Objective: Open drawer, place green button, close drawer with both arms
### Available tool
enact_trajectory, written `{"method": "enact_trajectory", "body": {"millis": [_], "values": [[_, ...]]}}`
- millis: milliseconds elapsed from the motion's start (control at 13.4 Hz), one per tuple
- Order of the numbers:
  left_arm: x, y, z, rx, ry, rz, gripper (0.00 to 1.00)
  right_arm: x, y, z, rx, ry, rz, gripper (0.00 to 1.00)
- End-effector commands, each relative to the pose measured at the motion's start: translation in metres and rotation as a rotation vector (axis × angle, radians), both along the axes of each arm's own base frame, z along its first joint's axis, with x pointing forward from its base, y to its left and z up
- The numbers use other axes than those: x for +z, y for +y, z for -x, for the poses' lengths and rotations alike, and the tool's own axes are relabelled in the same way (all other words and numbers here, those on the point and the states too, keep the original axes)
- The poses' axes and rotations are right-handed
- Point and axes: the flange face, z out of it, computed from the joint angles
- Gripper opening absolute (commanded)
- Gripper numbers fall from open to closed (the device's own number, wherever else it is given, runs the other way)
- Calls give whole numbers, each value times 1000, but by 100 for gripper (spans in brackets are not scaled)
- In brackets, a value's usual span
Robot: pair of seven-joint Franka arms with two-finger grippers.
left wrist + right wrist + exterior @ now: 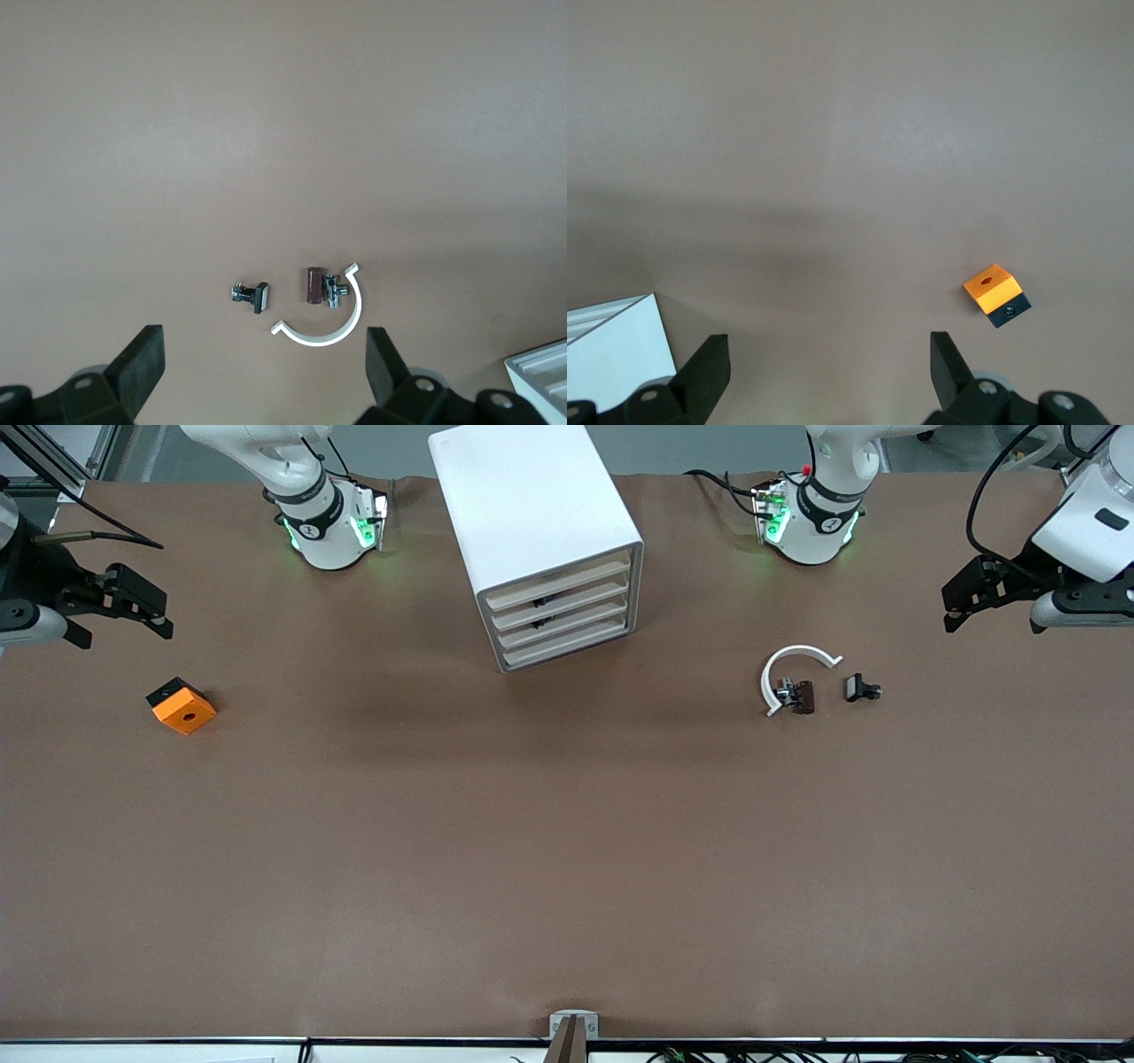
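Two white robot arms waited at either end of a brown table, both raised above it. The left gripper [961, 607] hung over the left arm's end of the table, its black fingers [142, 367] spread wide with nothing between them. The right gripper [133, 607] hung over the right arm's end, its fingers [709, 372] also spread and empty.

Between the two bases stood a white drawer cabinet [532, 514] with four drawers, all pushed in. Toward the left arm's end lay a white curved strip [784, 664], with a small dark brown part [804, 696] inside its curve and a small black part [859, 688] just beside it. Toward the right arm's end sat an orange block with a hole [183, 707] and a black part on one side.

No green-capped button could be made out in any view; it might have been too small to tell.
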Motion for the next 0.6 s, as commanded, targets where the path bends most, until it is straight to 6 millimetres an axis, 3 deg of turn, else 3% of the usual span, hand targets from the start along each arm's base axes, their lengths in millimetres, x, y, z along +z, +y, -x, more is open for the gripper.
{"method": "enact_trajectory", "body": {"millis": [0,522], "values": [[6,-7,2,17,-21,-16,100,4,3,-2,10,2,11,100],[6,-2,-2,34,43,-3,100,4,4,-2,11,2,12,100]]}}
